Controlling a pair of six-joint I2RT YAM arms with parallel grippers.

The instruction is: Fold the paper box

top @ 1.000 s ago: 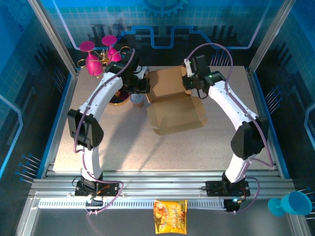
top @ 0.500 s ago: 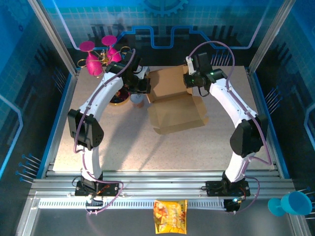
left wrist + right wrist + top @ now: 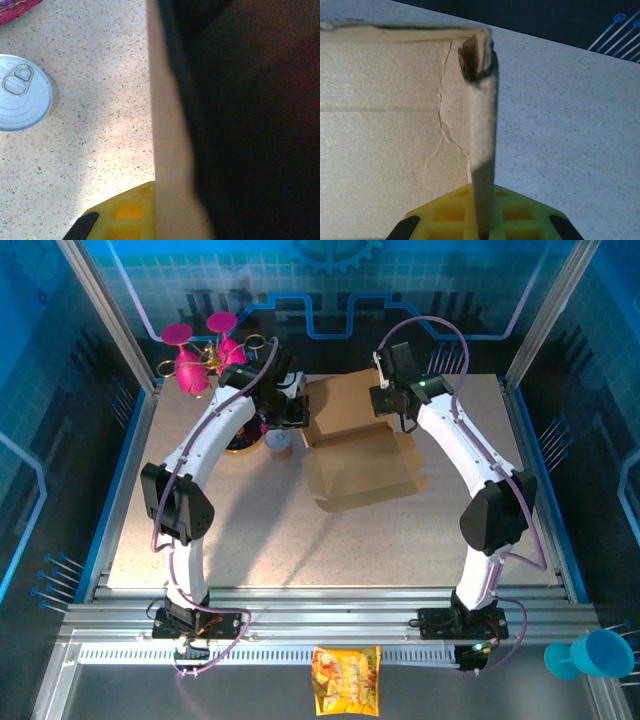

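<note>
Item inspected: the paper box, brown cardboard, lying on the far half of the speckled counter. The piece runs lengthwise from far to near. A panel with flaps forms the near end, and a shallow tray with raised walls forms the far end. It sits slightly skewed, with the panel's near-left corner closer to the arm bases than its near-right corner.

Far left of the box, at the back: a cluster of pink goblets.

Just left of the box: a tin can, upright with its pull-tab lid on top, apart from the cardboard.

The left tool is at the box's left edge, about where panel meets tray. Its jaws are closed down. In the left wrist view one yellow pad lies against a cardboard wall seen edge-on. The far side of that wall is dark and blurred, so the second pad cannot be made out. Finding: clamped on the box's left wall.

The right tool is at the box's right edge, toward the far end. In the right wrist view a cardboard wall stands upright between the two yellow pads, pinched with no gap. That wall meets a second cardboard edge at a crumpled corner. The adjoining inner face carries a thin irregular crease.

Near side of the box, past the arm bases: a yellow snack packet on the grey rail.

Near right of the box, off the counter: a blue goblet.
</note>
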